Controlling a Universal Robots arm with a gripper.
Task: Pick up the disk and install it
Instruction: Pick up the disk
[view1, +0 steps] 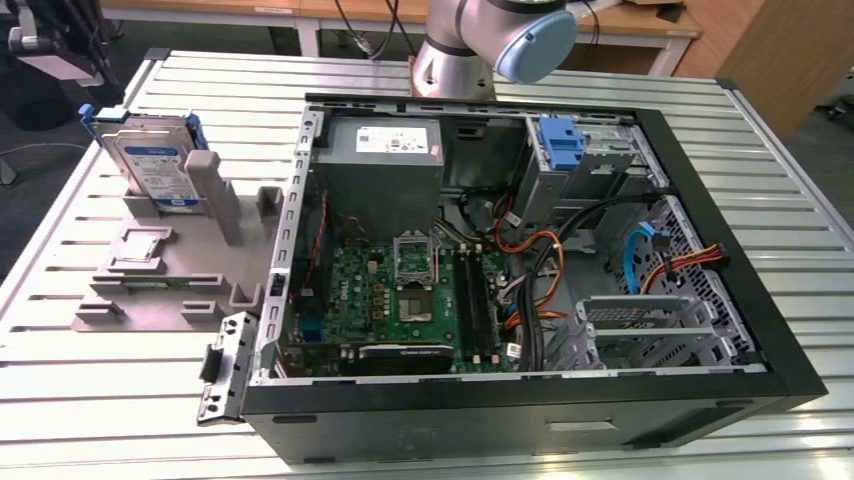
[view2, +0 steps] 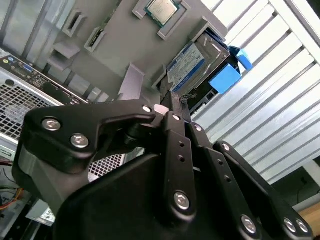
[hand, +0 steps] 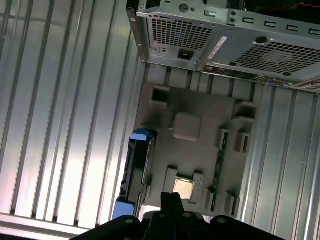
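Claw (hand: 171, 199) is pinched closed, nothing in it. Flat silver disk (view1: 150, 165), blue plastic frame, stands on edge in the matte grey fixture (view1: 150, 296) on the ribbed table (view1: 80, 400).

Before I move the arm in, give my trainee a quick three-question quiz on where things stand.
1. True or false: the gripper holds the disk.
2. In the grey fixture, the disk: A) lies flat; B) stands on edge; C) hangs from a hook.
3. In the exterior view, the fixture sits on which side of the open computer case?
Key: 1 false; 2 B; 3 the exterior view's left.
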